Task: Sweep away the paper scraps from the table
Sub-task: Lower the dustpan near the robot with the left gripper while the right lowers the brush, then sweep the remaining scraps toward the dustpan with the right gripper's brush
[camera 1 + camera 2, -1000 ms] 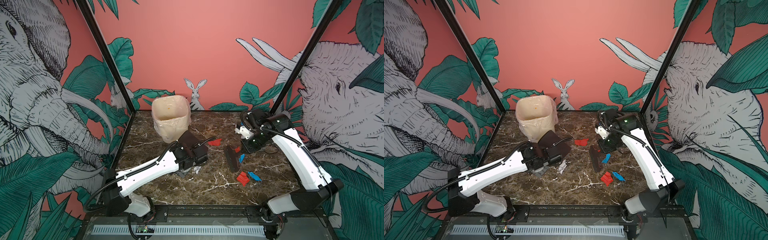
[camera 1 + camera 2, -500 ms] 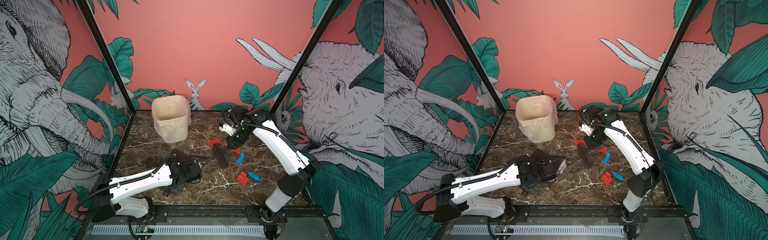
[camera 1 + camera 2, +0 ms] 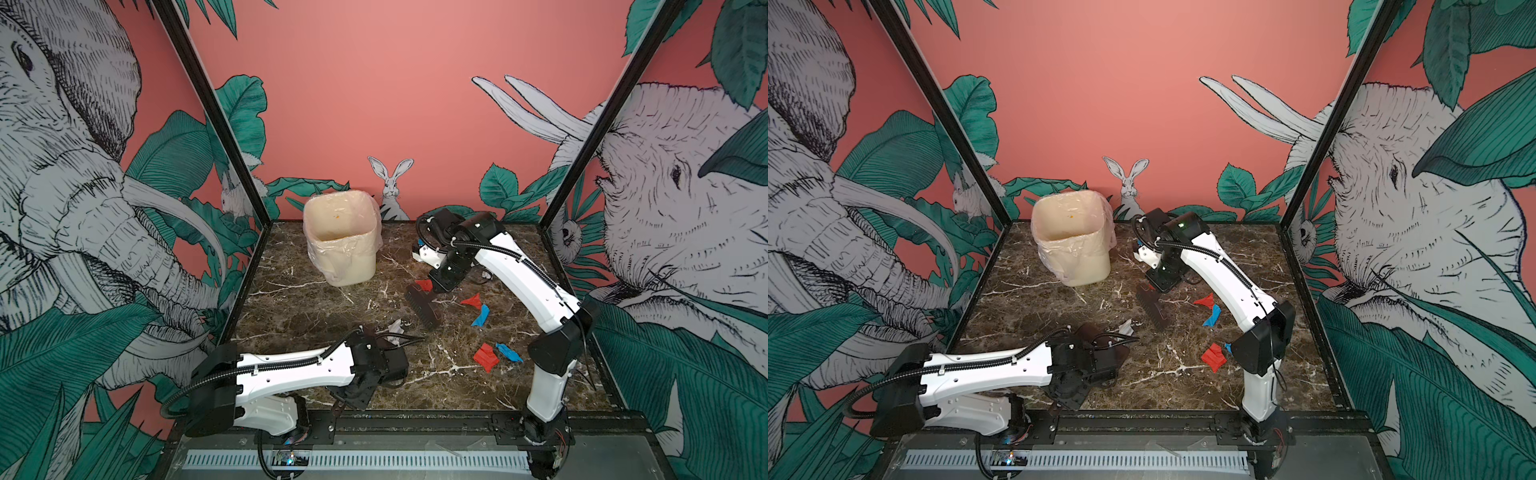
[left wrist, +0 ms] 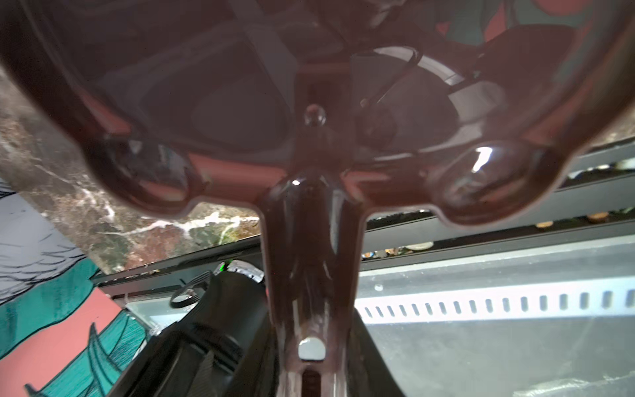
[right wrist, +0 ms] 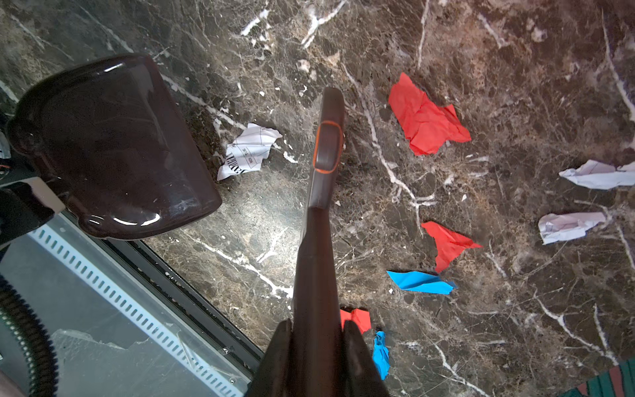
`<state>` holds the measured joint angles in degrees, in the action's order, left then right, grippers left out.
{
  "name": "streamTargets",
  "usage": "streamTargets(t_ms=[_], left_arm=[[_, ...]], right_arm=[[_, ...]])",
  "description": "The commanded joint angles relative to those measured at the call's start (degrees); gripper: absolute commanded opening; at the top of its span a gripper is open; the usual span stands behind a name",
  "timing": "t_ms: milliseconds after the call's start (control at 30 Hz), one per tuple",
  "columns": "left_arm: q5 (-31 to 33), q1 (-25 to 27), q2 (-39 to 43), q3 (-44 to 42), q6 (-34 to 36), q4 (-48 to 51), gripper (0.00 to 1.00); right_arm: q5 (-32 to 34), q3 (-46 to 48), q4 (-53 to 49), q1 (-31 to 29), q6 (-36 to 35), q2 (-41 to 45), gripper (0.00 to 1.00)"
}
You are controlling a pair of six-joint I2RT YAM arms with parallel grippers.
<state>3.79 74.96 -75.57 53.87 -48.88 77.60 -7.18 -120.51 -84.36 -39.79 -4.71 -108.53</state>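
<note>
Paper scraps (image 5: 426,117), torn and crumpled, red, bright blue and white, lay scattered over the dark marble table (image 3: 316,299), mostly right of centre. One printed white bit sat just beside the dustpan (image 5: 113,147). The left gripper (image 4: 311,364) clamped the dustpan's handle; the right gripper (image 5: 318,340) clamped the brush (image 3: 424,307).

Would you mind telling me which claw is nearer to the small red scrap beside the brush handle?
Right. The right claw, gripping the brush, has the red scrap just beside its fingers; the left claw holds the dustpan near the table's front edge.
</note>
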Motion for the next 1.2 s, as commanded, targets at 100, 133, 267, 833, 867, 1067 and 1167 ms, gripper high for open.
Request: streamTargets(t_ms=[100,133,267,833,867,1067,1167], left_arm=[[-0.6,0.2,-2.4,-1.3,1.8,-2.1,0.0],[-0.7,0.2,-2.8,-1.4,2.1,-2.3,0.0],[-1.1,0.2,-2.7,-2.2,3.1,-3.2,0.0],[-3.1,0.2,-3.0,-1.2,6.5,-2.0,0.0],[-3.1,0.1,-3.2,-1.5,6.5,-2.1,0.0],[-2.2,0.2,-2.7,-2.1,6.0,-2.4,0.0],[-1.8,-0.2,-2.3,-2.3,6.1,-2.4,0.0]], right_arm=[[5.0,-4.9,-2.9,-3.1,-1.2,-3.7,0.0],[5.9,-5.6,-3.2,-3.5,-1.2,-4.2,0.0],[9.2,-7.0,-3.7,-4.6,-1.3,-5.1,0.0],[12.6,-10.3,-4.3,-9.4,-1.7,-9.5,0.0],[12.7,-10.3,-4.3,-9.6,-1.7,-9.8,0.0],[15.7,-10.1,-4.2,-11.1,-2.4,-10.3,0.0],[18.3,-9.3,-3.7,-12.6,-3.7,-10.5,0.0]])
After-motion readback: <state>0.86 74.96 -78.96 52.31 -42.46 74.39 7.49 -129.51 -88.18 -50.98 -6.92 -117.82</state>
